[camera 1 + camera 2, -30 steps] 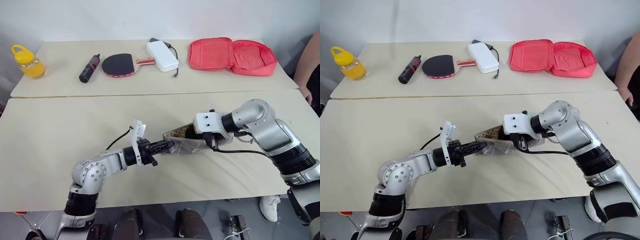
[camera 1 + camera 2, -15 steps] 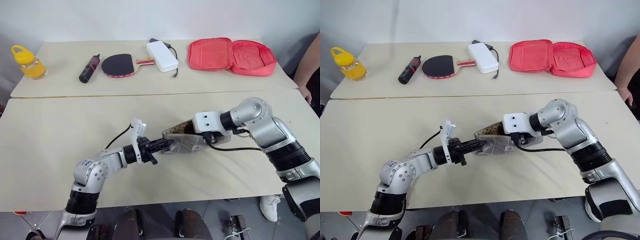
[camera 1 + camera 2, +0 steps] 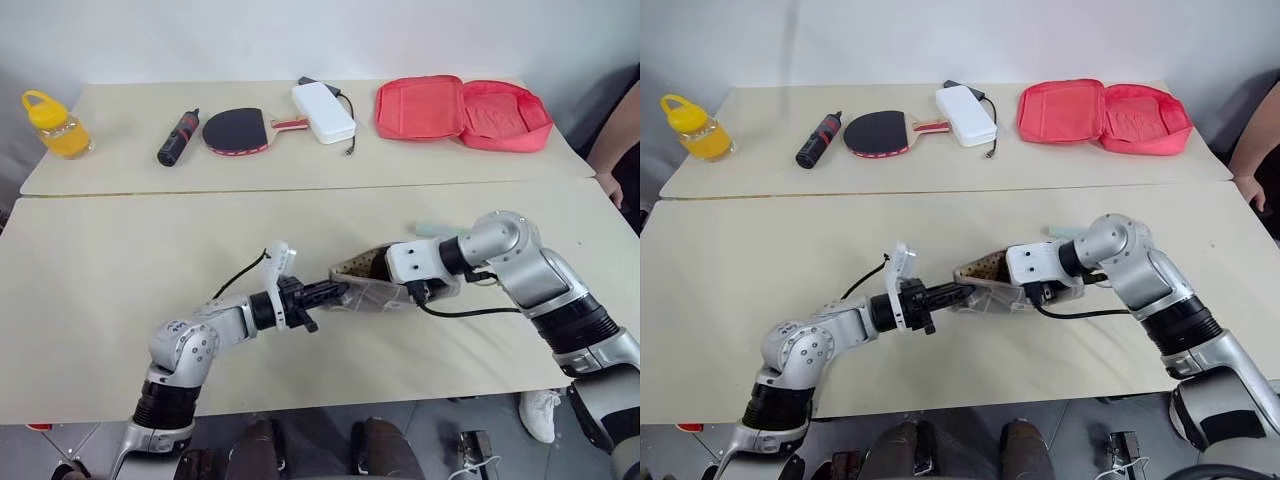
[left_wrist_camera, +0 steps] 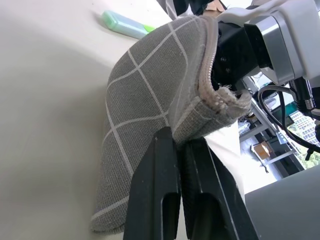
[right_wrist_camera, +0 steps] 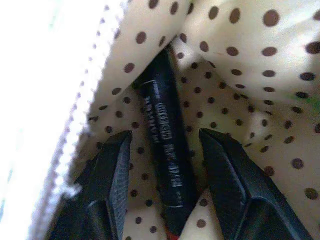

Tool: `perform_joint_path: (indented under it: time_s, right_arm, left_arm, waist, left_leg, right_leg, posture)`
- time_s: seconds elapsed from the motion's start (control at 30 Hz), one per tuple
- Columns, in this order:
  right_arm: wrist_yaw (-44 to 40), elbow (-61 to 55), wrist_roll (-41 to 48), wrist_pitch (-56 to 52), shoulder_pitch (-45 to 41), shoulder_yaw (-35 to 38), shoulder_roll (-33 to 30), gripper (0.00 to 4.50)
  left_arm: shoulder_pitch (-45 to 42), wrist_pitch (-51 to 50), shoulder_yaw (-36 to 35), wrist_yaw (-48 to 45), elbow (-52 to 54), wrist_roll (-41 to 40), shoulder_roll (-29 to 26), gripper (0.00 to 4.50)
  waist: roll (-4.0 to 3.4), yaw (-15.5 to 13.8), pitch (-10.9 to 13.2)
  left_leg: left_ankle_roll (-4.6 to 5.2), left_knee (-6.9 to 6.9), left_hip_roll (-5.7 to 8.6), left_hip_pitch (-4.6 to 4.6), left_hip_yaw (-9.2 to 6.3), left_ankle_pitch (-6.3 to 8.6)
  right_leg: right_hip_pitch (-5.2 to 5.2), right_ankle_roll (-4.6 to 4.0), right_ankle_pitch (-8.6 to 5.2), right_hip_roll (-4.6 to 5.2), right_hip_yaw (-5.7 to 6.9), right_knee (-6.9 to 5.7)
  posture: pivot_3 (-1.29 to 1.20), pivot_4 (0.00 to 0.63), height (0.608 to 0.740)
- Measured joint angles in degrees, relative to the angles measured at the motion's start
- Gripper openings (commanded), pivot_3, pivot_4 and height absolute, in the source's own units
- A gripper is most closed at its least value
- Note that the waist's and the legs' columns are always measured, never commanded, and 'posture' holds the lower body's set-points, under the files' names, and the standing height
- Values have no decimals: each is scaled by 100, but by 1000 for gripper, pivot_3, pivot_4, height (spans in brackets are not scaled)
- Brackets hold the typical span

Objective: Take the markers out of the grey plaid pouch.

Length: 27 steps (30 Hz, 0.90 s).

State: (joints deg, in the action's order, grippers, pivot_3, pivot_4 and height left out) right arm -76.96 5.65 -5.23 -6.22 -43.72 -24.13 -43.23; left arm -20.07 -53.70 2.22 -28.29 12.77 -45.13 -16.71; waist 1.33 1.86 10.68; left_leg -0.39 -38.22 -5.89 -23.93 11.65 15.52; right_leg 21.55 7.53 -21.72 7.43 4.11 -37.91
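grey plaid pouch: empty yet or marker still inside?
Still inside. In the right wrist view a dark marker lies on the dotted lining of the grey plaid pouch, between the right gripper's open fingers, not yet gripped.

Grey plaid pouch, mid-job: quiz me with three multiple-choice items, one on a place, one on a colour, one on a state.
1. Where is the right gripper?
A. Inside the grey plaid pouch
B. Over the pink-red case
C. Beside the yellow bottle

2. What colour are the dots on the pouch lining?
A. Green
B. Dark brown
C. Blue

3. How do the right gripper's jaws stand?
A. Shut on the paddle
B. Open, either side of a dark marker
C. Shut on nothing

Answers: 1 A, the right wrist view shows the lining all round its fingers. 2 B, dark brown dots on tan. 3 B, the marker lies in the gap between them. The left gripper pinches the pouch's edge.
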Motion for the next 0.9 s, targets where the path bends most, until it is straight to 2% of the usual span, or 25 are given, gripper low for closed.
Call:
perform_joint_path:
  time_s: [0.23,0.47,0.57,0.67,0.9]
  right_arm:
    - [22,-54,-157,146,77,-16,36,2256]
    - [239,184,-419,493,63,-37,226,2256]
    - [238,213,-475,492,53,-44,254,1627]
    - [245,242,-512,489,35,-44,283,641]
    - [149,155,-474,235,26,-10,282,549]
  left_arm:
    - [2,9,1,5,12,34,8,0]
    - [26,6,-11,38,12,53,-1,0]
    - [31,2,-15,48,13,52,-1,0]
    - [35,-5,-6,48,24,52,1,0]
    - [36,-5,-1,46,42,60,-1,0]
  waist:
    - [0,1,0]
    - [4,60,-2]
    - [6,77,-3]
    - [6,92,-3]
    - [6,84,-3]
  left_leg:
    - [0,0,0,3,0,0]
    - [-3,8,-1,84,1,0]
    - [-2,5,-1,85,-1,0]
    - [-3,6,0,85,-2,0]
    - [-3,10,1,84,-3,0]
  right_leg:
    - [-2,0,0,0,0,0]
    - [-86,-4,-2,0,-3,11]
    - [-90,-4,-2,0,-4,10]
    - [-90,-4,-2,1,-3,10]
    - [-89,-4,-2,2,-2,13]
  posture:
    - [0,150,740]
    - [0,150,740]
    - [0,150,740]
    - [0,150,740]
    - [0,150,740]
